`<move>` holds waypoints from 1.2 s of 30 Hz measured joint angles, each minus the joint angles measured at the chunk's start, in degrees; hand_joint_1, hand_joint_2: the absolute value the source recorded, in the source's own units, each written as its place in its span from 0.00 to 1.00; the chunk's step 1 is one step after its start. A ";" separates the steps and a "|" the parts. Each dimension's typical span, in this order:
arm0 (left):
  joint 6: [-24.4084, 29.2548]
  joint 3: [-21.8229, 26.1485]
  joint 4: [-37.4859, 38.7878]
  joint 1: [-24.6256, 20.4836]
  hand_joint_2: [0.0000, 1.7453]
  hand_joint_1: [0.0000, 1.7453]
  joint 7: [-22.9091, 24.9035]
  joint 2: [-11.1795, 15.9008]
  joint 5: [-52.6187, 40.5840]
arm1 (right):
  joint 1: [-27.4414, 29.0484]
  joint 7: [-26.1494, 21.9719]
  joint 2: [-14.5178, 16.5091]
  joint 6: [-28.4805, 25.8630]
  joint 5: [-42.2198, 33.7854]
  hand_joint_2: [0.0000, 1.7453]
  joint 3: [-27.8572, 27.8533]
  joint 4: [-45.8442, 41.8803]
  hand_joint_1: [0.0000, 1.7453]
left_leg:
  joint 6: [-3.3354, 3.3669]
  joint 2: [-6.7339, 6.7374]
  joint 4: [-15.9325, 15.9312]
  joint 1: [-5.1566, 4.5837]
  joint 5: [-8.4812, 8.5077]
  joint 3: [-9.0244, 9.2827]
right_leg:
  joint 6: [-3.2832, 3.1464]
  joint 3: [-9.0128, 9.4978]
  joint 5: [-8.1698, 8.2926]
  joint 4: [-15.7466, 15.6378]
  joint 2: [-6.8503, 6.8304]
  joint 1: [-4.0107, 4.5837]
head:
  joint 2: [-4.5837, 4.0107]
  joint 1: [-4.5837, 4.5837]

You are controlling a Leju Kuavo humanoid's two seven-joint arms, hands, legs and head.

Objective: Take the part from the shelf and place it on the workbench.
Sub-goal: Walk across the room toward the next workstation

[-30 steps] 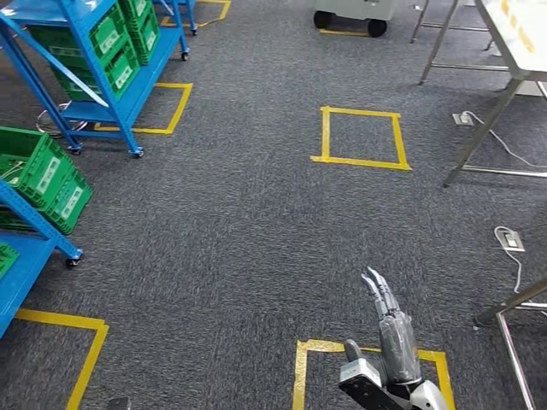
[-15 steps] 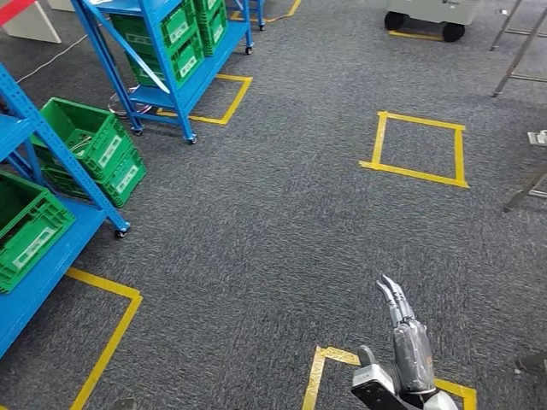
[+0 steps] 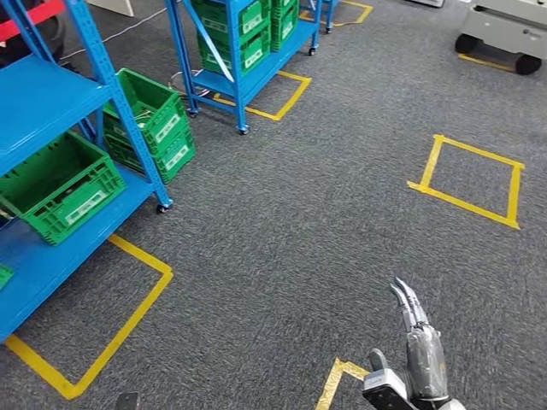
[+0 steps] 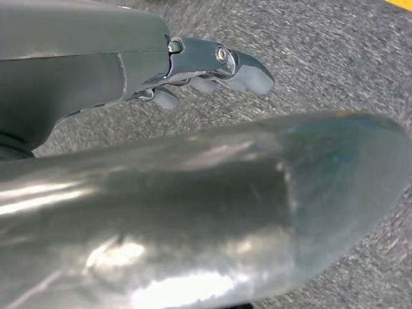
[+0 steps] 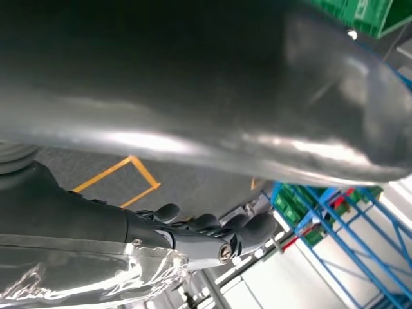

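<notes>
Low in the frame's lower right, the right hand (image 3: 416, 359) holds nothing, fingers straight and apart; the left hand (image 4: 194, 64) likewise looks empty (fingers extended). The approach step is in hand: next, close on the blue metal shelf (image 3: 58, 111) at left, whose green plastic crates (image 3: 61, 184) presumably hold the part, which I cannot make out.

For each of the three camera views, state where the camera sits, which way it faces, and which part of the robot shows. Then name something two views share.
Head view: high on the body, facing forward and down at grey carpet, blue shelves with green crates and yellow tape squares; the right hand rises from below.
Left wrist view: behind the left hand, facing carpet.
Right wrist view: behind the right hand, facing blue shelving.
Shared: blue shelves and yellow tape in the head and right wrist views.
</notes>
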 joint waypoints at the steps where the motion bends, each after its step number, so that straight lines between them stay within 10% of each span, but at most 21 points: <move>1: -0.01 -0.02 0.00 0.02 0.00 0.00 0.00 -0.03 -0.07 | 0.27 0.04 -0.16 -0.01 -0.09 0.00 -0.20 -0.01 0.00 | 0.02 -0.81 0.01 -0.01 0.02 -0.01 | 0.01 -1.14 -0.29 1.93 0.13 0.00 | 0.00 0.03; 5: -0.24 -0.05 0.00 0.05 0.00 0.00 0.00 -0.17 -0.33 | 0.96 0.07 -0.58 -0.08 -0.23 0.00 -0.86 -0.44 0.00 | -0.40 -4.18 0.20 0.09 0.15 0.08 | -0.15 3.96 6.48 -9.70 3.04 -0.51 | 0.00 0.06; 7: -0.35 -0.07 0.00 -0.05 0.00 0.00 0.00 -0.24 -0.40 | 1.11 0.08 -0.69 -0.13 -0.23 0.00 -1.16 -0.70 0.00 | -1.06 -5.57 0.31 0.16 0.34 -0.28 | -0.40 6.31 7.69 -14.38 5.14 -0.71 | 0.01 0.01; 9: -0.38 -0.08 0.00 0.09 0.00 0.00 0.00 -0.26 -0.44 | 1.18 0.08 -0.77 -0.17 -0.23 0.00 -1.32 -0.85 0.00 | -1.84 -6.78 0.22 0.39 0.74 -0.81 | -0.99 6.56 7.71 -14.68 4.47 -0.54 | 0.00 -0.04; 12: -0.42 -0.08 0.00 0.26 0.00 0.00 -0.04 -0.27 -0.44 | 1.26 0.06 -0.83 -0.18 -0.13 0.00 -1.49 -1.22 0.00 | -2.70 -3.46 2.91 0.24 -1.08 -2.50 | -2.11 6.65 8.07 -15.16 2.20 -0.54 | 0.00 -0.37; 14: -0.54 -0.09 0.00 0.05 0.00 0.00 -0.15 -0.28 -0.43 | 1.63 0.06 -0.84 -0.19 0.09 0.00 -1.62 -1.42 0.00 | -3.11 -0.07 10.05 0.14 -4.82 -6.04 | -2.59 6.69 7.97 -15.29 0.39 -0.38 | 0.00 -0.68; 17: -0.68 -0.11 0.00 0.08 0.00 0.00 -0.27 -0.27 -0.43 | 1.99 0.08 -0.85 -0.19 0.36 0.00 -1.70 -1.46 0.00 | -3.43 0.79 16.93 0.25 -6.30 -9.47 | -2.73 6.94 7.61 -15.28 -2.42 -0.27 | 0.00 -0.71; 22: -0.69 -0.10 0.00 -0.03 0.00 0.00 -0.32 -0.26 -0.44 | 2.06 0.09 -0.88 -0.19 0.45 0.00 -1.71 -1.67 0.00 | -2.35 6.45 1.68 -0.34 0.10 -1.14 | -1.65 8.28 6.12 -15.25 -5.97 0.29 | 0.00 -0.70; 25: -0.70 -0.11 0.00 -0.03 0.00 0.00 -0.35 -0.30 -0.45 | 2.01 0.10 -0.95 -0.19 0.49 0.00 -1.74 -1.89 0.00 | -1.19 5.17 0.58 -0.45 -0.43 -0.65 | -0.76 9.25 5.25 -15.56 -7.55 0.47 | 0.01 -0.54; 27: -0.70 -0.10 0.00 0.07 0.00 0.00 -0.41 -0.28 -0.43 | 1.99 0.07 -0.96 -0.19 0.61 0.00 -1.75 -2.10 0.00 | -0.53 3.58 0.37 -0.16 -0.53 -0.29 | -0.10 8.78 3.92 -13.38 -5.02 0.17 | 0.01 -0.30; 31: -1.59 -0.10 0.00 0.01 0.00 0.00 -0.82 0.03 -0.02 | 1.95 0.27 -0.92 0.42 2.10 0.00 -1.50 -2.14 0.00 | 0.34 0.19 0.32 0.07 -1.21 0.54 | 0.45 -0.28 -0.86 1.64 -0.04 -0.12 | 0.02 0.20; 33: -2.27 -0.07 0.00 0.33 0.00 0.00 -0.87 0.50 0.23 | 1.54 0.92 -0.78 0.68 3.51 0.00 -1.09 -2.03 0.00 | 0.18 -1.72 0.36 0.18 -1.83 1.55 | 0.51 -2.07 2.01 1.62 0.22 -0.28 | 0.02 0.20; 36: -2.72 0.07 0.00 0.54 0.00 0.00 -0.86 1.17 0.74 | 0.47 2.04 -0.52 0.60 4.68 0.00 -0.01 -1.67 0.00 | -0.69 -4.39 0.64 0.43 -2.91 3.05 | 0.79 1.30 9.53 -9.44 3.77 -1.22 | 0.02 0.35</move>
